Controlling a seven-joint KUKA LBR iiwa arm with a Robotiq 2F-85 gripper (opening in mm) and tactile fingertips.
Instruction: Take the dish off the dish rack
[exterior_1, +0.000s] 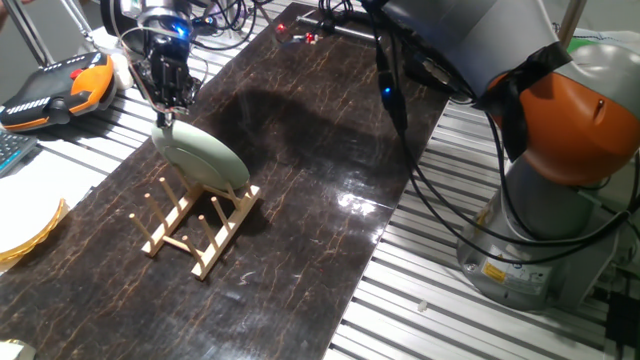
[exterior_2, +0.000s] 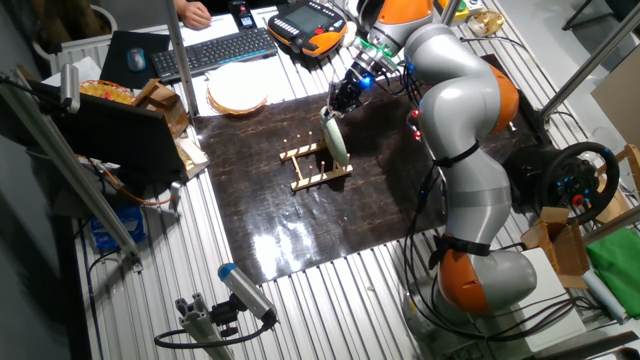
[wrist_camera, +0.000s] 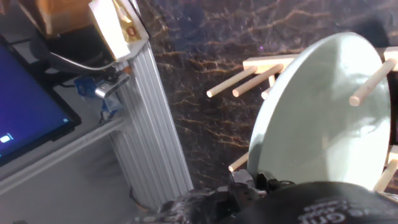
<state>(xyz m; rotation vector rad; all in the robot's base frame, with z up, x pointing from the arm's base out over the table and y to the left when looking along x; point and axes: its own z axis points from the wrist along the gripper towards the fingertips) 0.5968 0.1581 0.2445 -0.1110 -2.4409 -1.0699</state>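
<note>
The pale sage-green dish (exterior_1: 203, 160) stands tilted among the pegs of the light-wood dish rack (exterior_1: 205, 232) on the dark marbled mat. My gripper (exterior_1: 166, 118) is at the dish's upper rim, and its fingers look closed on that rim. In the other fixed view the gripper (exterior_2: 333, 108) sits right above the dish (exterior_2: 336, 145) in the rack (exterior_2: 312, 168). In the hand view the dish (wrist_camera: 323, 124) fills the right side with rack pegs (wrist_camera: 372, 82) across it. The fingers (wrist_camera: 249, 182) meet its edge at the bottom.
A yellowish plate (exterior_1: 28, 236) lies at the mat's left edge, also seen in the other fixed view (exterior_2: 238, 92). An orange teach pendant (exterior_1: 62, 84) and a keyboard (exterior_2: 215, 48) lie beyond the mat. The robot's base (exterior_1: 560, 160) stands to the right.
</note>
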